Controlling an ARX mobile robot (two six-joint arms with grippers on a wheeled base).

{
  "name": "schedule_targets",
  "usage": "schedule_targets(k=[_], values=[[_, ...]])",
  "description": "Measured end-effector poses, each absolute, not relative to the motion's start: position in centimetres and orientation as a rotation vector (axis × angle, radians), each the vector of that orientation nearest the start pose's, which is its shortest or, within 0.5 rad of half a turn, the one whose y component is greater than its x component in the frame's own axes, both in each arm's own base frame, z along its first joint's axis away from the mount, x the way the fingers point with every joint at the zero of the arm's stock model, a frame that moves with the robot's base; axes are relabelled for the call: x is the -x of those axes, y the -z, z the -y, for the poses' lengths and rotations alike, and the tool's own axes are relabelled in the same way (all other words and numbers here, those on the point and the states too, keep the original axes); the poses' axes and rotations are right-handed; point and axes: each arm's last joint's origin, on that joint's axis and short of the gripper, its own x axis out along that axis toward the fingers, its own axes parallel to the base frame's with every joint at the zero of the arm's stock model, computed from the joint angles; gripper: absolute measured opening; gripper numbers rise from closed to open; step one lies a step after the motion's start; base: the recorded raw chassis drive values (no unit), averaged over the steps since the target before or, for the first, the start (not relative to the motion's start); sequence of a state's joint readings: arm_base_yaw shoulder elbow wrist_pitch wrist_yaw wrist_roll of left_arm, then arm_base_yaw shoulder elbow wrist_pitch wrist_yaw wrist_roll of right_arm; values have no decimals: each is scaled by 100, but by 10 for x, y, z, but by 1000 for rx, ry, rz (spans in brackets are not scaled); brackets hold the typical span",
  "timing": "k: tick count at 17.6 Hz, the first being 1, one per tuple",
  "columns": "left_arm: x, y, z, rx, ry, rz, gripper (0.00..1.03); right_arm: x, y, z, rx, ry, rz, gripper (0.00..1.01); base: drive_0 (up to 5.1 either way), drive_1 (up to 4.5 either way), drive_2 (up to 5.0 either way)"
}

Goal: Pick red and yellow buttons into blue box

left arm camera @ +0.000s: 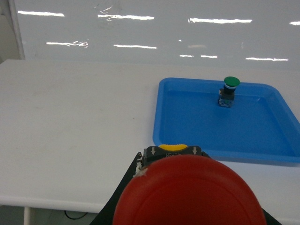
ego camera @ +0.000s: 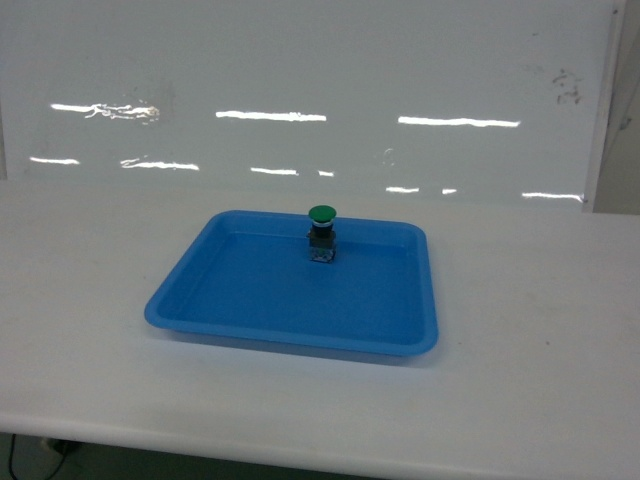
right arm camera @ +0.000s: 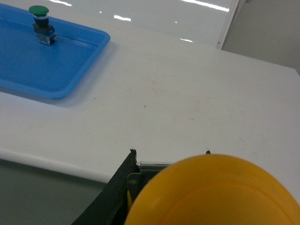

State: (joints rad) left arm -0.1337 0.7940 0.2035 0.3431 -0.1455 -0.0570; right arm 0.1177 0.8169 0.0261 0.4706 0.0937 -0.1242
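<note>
The red button point(left arm camera: 187, 197) fills the bottom of the left wrist view, cap toward the camera. Its dark base with arrow marks and a yellow knob sits between the black fingers of my left gripper point(left arm camera: 172, 157), which is shut on it. In the right wrist view the yellow button point(right arm camera: 211, 197) is held the same way, with my right gripper point(right arm camera: 170, 159) shut on its dark base. Both grippers hang near the table's front edge. Neither gripper shows in the head view. The blue box is the shallow blue tray.
A shallow blue tray point(ego camera: 250, 300) lies mid-table, also seen as the tray point(left arm camera: 187, 122) and the tray point(right arm camera: 42, 70). A green-capped pushbutton point(ego camera: 322, 232) stands upright near its far rim. A white wall runs behind the white table point(ego camera: 540, 330).
</note>
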Motion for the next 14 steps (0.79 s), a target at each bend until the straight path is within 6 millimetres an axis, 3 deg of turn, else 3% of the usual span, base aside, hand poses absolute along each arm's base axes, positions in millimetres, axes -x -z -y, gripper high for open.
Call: schedule_targets(k=[14], values=[[-164, -182, 18, 22, -19, -245, 26, -145, -134, -14, 157, -43, -315, 35, 459, -398, -67]])
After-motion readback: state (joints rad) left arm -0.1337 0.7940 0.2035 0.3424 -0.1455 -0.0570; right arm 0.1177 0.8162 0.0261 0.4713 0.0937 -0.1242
